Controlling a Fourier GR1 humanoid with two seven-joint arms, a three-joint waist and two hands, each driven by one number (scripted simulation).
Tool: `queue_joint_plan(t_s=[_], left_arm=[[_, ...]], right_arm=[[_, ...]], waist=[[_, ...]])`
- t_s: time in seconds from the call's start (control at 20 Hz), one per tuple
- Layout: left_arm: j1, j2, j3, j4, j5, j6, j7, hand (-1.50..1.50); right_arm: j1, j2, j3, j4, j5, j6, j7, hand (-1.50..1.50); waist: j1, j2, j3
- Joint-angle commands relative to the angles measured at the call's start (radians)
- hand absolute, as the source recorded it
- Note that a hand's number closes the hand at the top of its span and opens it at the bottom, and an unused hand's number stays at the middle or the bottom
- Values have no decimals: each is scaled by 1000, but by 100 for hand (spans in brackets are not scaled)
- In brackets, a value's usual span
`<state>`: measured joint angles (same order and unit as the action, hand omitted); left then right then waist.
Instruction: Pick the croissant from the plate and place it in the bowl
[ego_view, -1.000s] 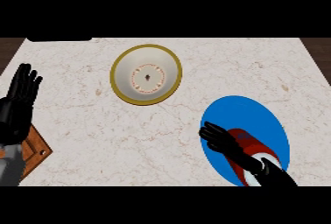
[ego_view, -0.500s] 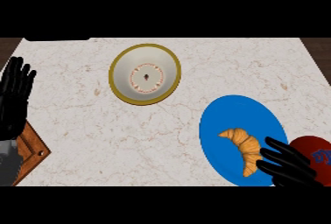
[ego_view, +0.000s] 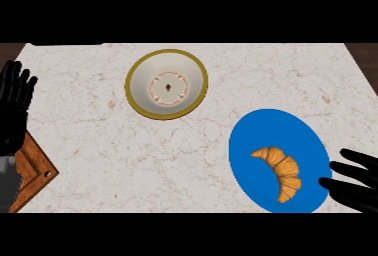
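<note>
1 croissant (ego_view: 280, 170) on blue plate (ego_view: 251, 135), right robot hand (ego_view: 354, 182) apparently spread beside, bowl (ego_view: 167, 84) apart, left robot hand (ego_view: 15, 102) open.

The right hand (ego_view: 353, 182) has drawn back off the blue plate (ego_view: 258, 135) toward the lower right corner (fingers spread) — leaving the croissant (ego_view: 280, 171) fully uncovered.

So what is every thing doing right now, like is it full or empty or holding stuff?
Croissant: lying on the plate, not held.
Plate: holds the croissant.
Bowl: empty, upright.
Right hand: open, beside the plate, holding nothing.
Left hand: open, resting at the left edge.
</note>
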<state>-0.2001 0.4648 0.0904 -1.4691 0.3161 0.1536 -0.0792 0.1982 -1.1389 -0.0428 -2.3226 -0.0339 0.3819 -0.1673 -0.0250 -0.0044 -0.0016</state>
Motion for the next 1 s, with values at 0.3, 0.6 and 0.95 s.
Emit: queue_joint_plan(t_s=[0.3,0.6,0.95], left_arm=[[-106,-27,-7,31,-35,10,72,0],[-76,-58,13,58,-61,-20,12,0],[19,-51,22,-78,-60,-51,65,0]], right_arm=[[-16,-24,-58,31,119,227,24,-150],[-59,111,38,85,286,272,7,-150],[-182,266,241,217,463,272,40,-150]], waist=[[16,5,2],[23,5,2],[40,6,2]])
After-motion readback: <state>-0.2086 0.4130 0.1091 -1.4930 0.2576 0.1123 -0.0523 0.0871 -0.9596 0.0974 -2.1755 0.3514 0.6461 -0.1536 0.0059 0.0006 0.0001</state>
